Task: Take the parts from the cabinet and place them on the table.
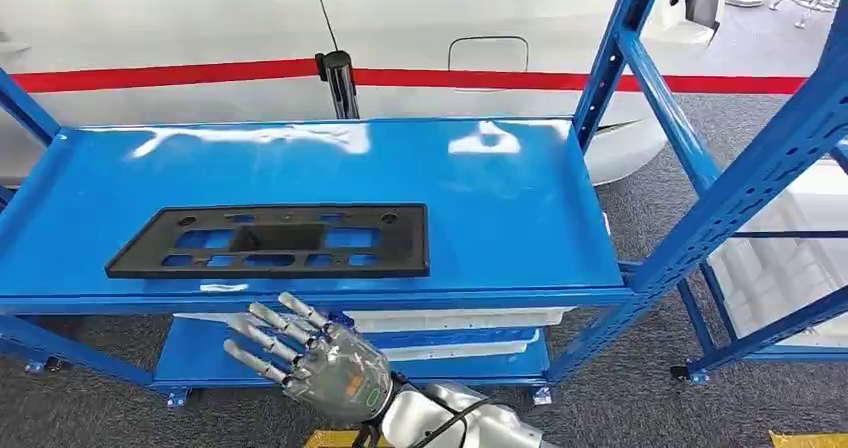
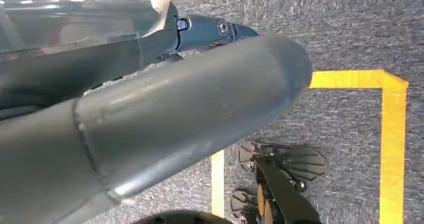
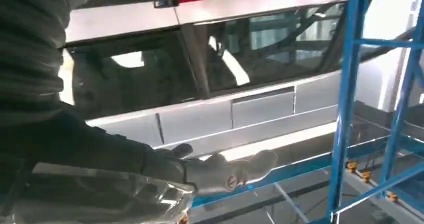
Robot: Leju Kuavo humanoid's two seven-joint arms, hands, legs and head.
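1. In the head view the right hand (image 1: 320,363) is hanging below the front lip of the blue shelf (image 1: 520,208), fingers spread and pointing toward 10 o'clock, holding nothing.
2. The black part (image 1: 275,240), a flat plate with cut-outs, is lying on the shelf at about 8 o'clock from the shelf's middle, its front edge near the front lip and apart from the hand.
3. Open shelf surface is stretching from the part toward 12 and 3 o'clock; the blue posts (image 1: 625,43) are closing in the 3 o'clock side.
4. A lower shelf (image 1: 200,353) is sitting under the top one, partly hidden by the hand and the lip; pale trays (image 1: 460,328) on it are hard to make out.
5. A white car (image 1: 200,28) behind a red barrier belt is standing behind the shelf at 12 o'clock, cut off by the frame.
6. The right wrist view is showing that hand's thumb (image 3: 230,171) stretched out with nothing in it, against the car's windows and a blue post (image 3: 345,99).
7. In the left wrist view the left hand (image 2: 150,124) is showing its thick grey thumb over grey carpet and yellow tape (image 2: 390,134); whether it is open or closed I cannot tell.
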